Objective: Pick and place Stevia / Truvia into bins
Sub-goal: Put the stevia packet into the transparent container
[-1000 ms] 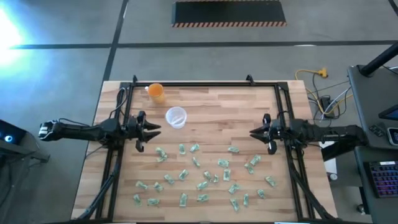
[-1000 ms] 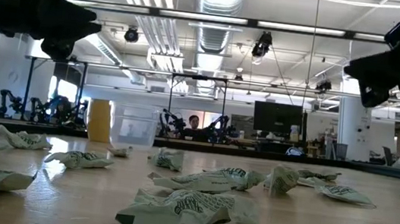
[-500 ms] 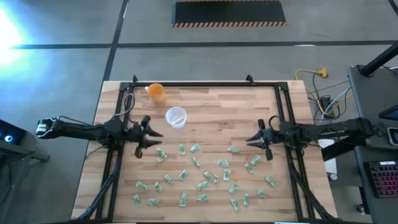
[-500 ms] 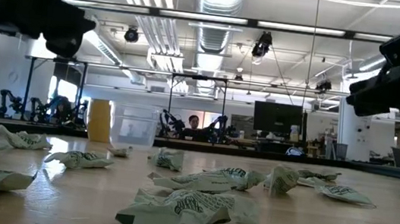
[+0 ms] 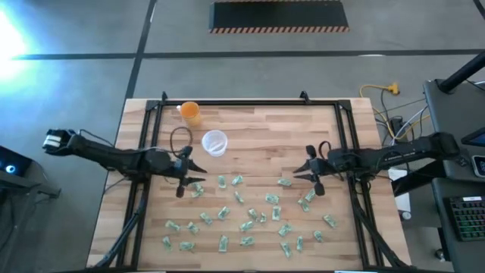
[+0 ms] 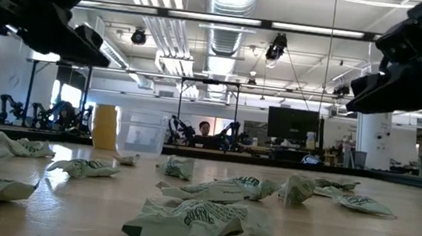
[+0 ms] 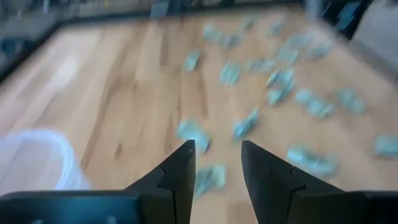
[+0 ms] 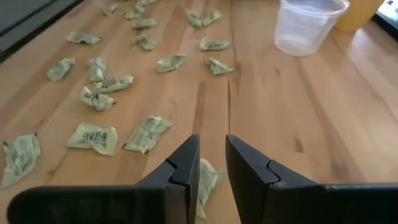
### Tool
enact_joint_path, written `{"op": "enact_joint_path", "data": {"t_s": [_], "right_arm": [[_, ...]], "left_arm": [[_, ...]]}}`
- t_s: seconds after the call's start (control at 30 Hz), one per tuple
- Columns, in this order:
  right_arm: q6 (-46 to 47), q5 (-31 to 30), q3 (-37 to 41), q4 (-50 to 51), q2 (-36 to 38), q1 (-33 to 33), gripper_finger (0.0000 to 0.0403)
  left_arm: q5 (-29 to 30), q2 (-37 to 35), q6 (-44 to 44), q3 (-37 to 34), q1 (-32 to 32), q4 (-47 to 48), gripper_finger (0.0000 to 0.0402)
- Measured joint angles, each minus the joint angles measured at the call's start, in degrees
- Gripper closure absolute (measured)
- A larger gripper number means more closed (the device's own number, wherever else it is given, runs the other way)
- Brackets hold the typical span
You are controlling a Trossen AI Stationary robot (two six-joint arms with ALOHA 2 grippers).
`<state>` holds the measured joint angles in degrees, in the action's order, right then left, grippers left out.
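Honestly not much to read here. The crumpled green-and-white sachets (image 6: 198, 220) on the tabletop (image 5: 265, 129) clearly have dark printed lettering on them, and the closest one in the low view shows a line of it, but it's too creased and small to make out any word or brand. Same story in the right wrist view: print on the sachets, nothing legible. The clear cup (image 5: 214, 142) and the orange cup (image 5: 189, 112) show no label. No readable signs or numbers in the room behind either.
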<state>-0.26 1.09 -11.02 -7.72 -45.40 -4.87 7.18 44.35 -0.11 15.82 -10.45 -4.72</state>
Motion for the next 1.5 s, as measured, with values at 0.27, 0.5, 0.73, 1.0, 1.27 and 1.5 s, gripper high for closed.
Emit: {"op": "enact_joint_path", "data": {"t_s": [0.27,0.5,0.73,1.0,1.27,1.5], "right_arm": [[-1.9,-2.2,-7.8,7.7,-8.3,-0.5,0.0335],[-2.1,-3.0,-11.9,10.5,-11.7,-0.5,0.0335],[-1.9,-2.8,-11.9,10.5,-12.5,-0.5,0.0335],[-1.5,-2.8,-11.5,10.4,-12.6,-0.5,0.0335],[-1.2,-2.7,-11.3,10.5,-12.5,-0.5,0.0335],[-1.2,-2.7,-11.2,10.4,-12.4,-0.5,0.0335]], "left_arm": [[6.0,13.0,-8.6,13.9,-5.9,24.0,0.0288],[8.3,19.9,-23.3,21.6,-7.0,47.3,0.0288],[7.7,23.6,-23.3,20.4,-7.5,46.9,0.0288],[7.3,26.8,-21.3,20.2,-7.6,43.3,0.0288],[6.3,30.2,-19.9,19.6,-7.6,41.2,0.0288],[5.0,30.5,-21.1,17.0,-7.6,40.0,0.0288]]}}
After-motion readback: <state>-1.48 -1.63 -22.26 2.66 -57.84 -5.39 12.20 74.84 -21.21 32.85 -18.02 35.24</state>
